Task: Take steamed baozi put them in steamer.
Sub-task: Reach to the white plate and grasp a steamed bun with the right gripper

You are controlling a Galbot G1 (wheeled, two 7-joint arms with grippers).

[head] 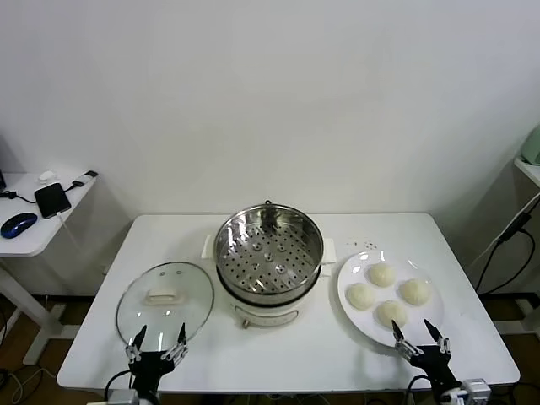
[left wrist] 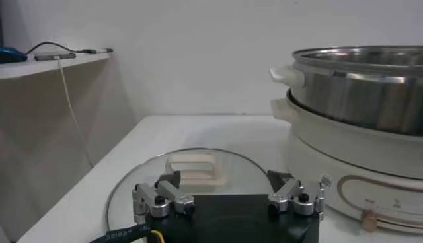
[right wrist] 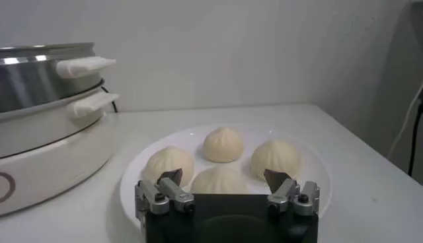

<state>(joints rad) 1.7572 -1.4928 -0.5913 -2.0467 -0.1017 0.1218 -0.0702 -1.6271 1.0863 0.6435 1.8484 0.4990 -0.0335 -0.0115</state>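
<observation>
Several steamed baozi, cream-white domes, lie on a white plate (head: 353, 272) at the table's right; the nearest baozi (head: 391, 313) is at the plate's front. The steamer (head: 305, 229), a shiny steel pot with a perforated tray on a white base, stands mid-table with nothing in it. My right gripper (head: 412, 326) hangs open over the plate's front edge. In the right wrist view the right gripper (right wrist: 223, 177) frames the nearest baozi (right wrist: 221, 183) without touching it. Low at the front left, my left gripper (head: 159, 332) is open just before the glass lid (head: 164, 297), holding nothing.
The glass lid (left wrist: 192, 168) with its white handle lies flat, left of the steamer (left wrist: 357, 86). A side table (head: 34, 228) with a phone and a mouse stands farther left. Cables hang at the right past the table edge. A white wall is behind.
</observation>
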